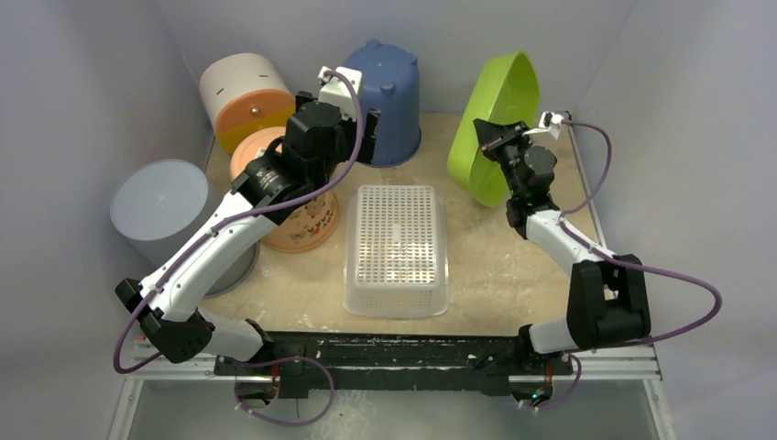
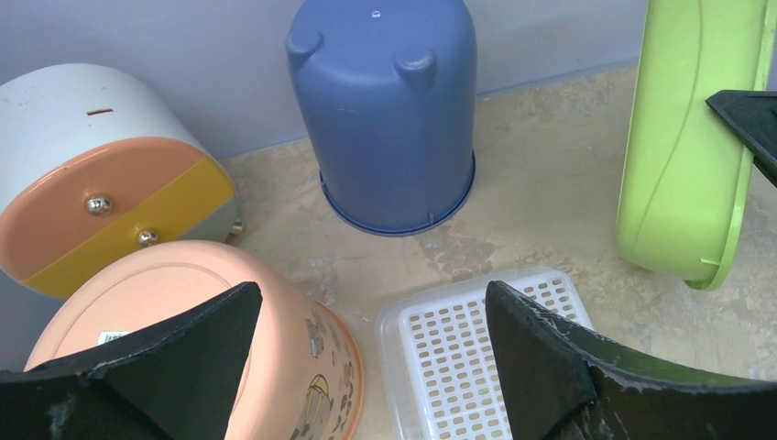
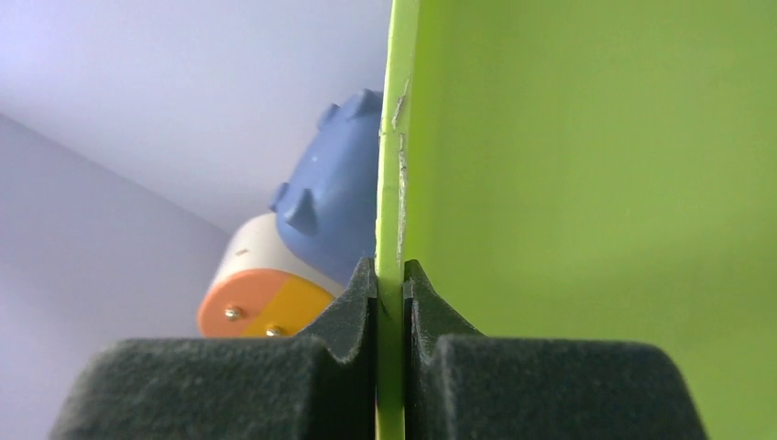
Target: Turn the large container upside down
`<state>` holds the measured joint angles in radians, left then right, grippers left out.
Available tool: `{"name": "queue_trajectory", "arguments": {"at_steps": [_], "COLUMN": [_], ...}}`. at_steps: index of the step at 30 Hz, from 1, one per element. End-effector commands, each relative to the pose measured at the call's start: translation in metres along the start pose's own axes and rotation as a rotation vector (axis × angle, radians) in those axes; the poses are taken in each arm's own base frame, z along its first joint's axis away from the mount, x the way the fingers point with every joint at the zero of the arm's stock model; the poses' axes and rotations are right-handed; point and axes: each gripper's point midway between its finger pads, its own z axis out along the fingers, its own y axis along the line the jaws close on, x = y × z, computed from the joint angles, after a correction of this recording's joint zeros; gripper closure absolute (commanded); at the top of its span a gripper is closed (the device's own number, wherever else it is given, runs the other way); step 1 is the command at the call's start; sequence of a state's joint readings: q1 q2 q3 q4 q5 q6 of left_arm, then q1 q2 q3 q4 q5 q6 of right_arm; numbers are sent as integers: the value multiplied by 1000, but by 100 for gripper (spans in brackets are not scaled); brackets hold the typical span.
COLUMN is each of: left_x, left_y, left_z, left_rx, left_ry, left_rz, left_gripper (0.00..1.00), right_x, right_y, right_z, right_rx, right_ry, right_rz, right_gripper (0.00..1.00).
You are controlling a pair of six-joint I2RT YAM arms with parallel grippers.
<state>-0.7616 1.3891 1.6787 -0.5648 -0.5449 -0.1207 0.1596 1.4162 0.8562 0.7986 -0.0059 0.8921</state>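
Observation:
The large container is a lime-green basin (image 1: 495, 110) at the back right of the table. It stands on its edge, lower rim on the table, open side facing right. My right gripper (image 1: 497, 139) is shut on its rim; the right wrist view shows the thin green rim (image 3: 392, 174) pinched between both pads, with the gripper (image 3: 391, 272) closed on it. My left gripper (image 1: 363, 137) is open and empty, hovering between the peach pot and the white basket. In the left wrist view it (image 2: 371, 307) is spread wide, with the basin (image 2: 687, 137) at the right.
An upside-down blue bucket (image 1: 387, 87) stands at the back centre. A white and orange drum (image 1: 243, 92) lies at the back left. An upturned peach pot (image 1: 298, 206), a grey cylinder (image 1: 165, 215) and an upturned white perforated basket (image 1: 396, 247) fill the left and middle. Walls close in three sides.

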Motion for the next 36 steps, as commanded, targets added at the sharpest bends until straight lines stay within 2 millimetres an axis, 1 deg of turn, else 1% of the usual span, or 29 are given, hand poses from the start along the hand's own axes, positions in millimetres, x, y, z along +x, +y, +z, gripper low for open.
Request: {"name": "queue_trajectory", "arguments": {"at_steps": [1, 3, 5, 7, 8, 9, 10, 11, 13, 15, 18, 20, 22, 23, 24, 25, 26, 27, 29, 36], "left_x": [-30, -30, -31, -31, -31, -30, -29, -29, -28, -28, -28, -28, -26, -26, -25, -25, -25, -24, -25, -26], "left_y": [11, 13, 13, 11, 11, 10, 9, 9, 8, 8, 10, 11, 9, 9, 8, 7, 6, 5, 5, 5], "left_z": [-19, -19, -20, -18, -18, -17, -16, -15, -13, -12, -12, -12, -10, -9, -8, -7, -6, -5, -4, -1], "left_rx": [-14, -19, -19, -17, -16, -15, -14, -14, -14, -16, -27, -32, -32, -31, -32, -31, -30, -27, -29, -38], "left_ry": [-75, -75, -77, -76, -76, -74, -72, -71, -65, -59, -58, -59, -55, -54, -52, -50, -48, -44, -42, -45], "left_rz": [-49, -47, -47, -47, -47, -46, -44, -44, -38, -32, -27, -27, -25, -24, -23, -22, -20, -15, -11, -4], "left_gripper": [11, 11, 11, 11, 11, 11, 11, 11, 11, 11, 11, 11, 11, 11, 11, 11, 11, 11, 11, 11], "right_x": [-54, -56, -53, -42, -38, -28, -30, -26, -21, -19, -14, -12, -11, -9, -7, -4, 0, 2, -2, -39], "right_y": [78, 78, 69, 50, 43, 28, 24, 18, 13, 11, 0, -14, -32, -47, -62, -70, -73, -70, -57, -3], "right_z": [-13, -11, -7, 0, 0, 3, 0, -1, -3, -4, -4, -11, -24, -30, -31, -31, -30, -29, -27, -23], "right_rx": [-360, -377, -382, -391, -397, -398, -441, -467, -522, -549, -512, -475, -454, -424, -392, -373, -369, -382, -427, -599], "right_ry": [-192, -202, -188, -154, -137, -114, -125, -119, -108, -108, -110, -125, -155, -171, -172, -158, -147, -128, -124, -157], "right_rz": [76, 69, 105, 163, 194, 239, 280, 321, 378, 398, 401, 424, 479, 511, 550, 587, 590, 579, 549, 582], "right_gripper": [100, 100, 100, 100, 100, 100, 100, 100, 100, 100, 100, 100, 100, 100, 100, 100, 100, 100, 100, 100]}}
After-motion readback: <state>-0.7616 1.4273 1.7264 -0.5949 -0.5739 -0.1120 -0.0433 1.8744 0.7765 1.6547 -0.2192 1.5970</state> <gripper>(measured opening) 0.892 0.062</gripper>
